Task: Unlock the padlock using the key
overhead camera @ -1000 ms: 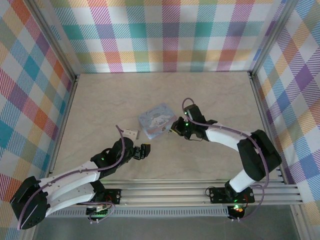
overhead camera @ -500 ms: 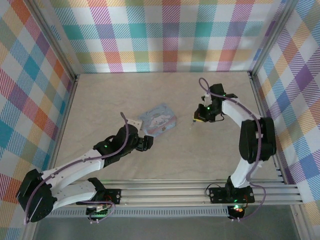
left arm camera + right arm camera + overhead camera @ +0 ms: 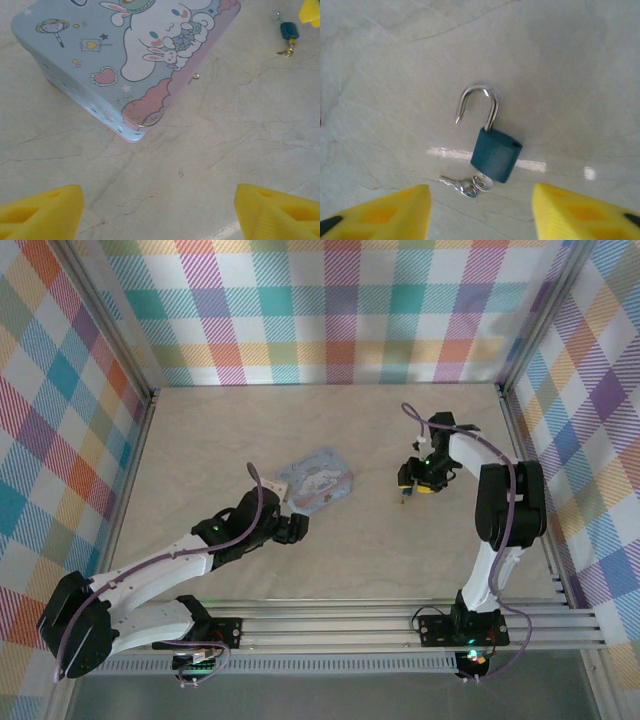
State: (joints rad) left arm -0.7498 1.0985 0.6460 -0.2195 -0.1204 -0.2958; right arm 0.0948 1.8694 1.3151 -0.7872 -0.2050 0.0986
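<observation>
The padlock is a small teal body lying on the table, its silver shackle swung free at one end. The key sits in the body's underside, and a second small key lies beside it on the same ring. My right gripper is open just behind the padlock, one yellow finger on each side and neither touching it. From above, the padlock lies at the right gripper. My left gripper is open over bare table, near the pale blue tin. The left wrist view has the padlock at its far right.
The cartoon-printed tin lies mid-table between the two arms, with the left gripper at its near corner. Plaid walls close off the back and both sides. Bare table stretches in front of the tin and the padlock.
The right arm swung from the tin to the right with its jaws shut, then opened them; the padlock now lies free on the table. The left gripper crept closer to the tin.
</observation>
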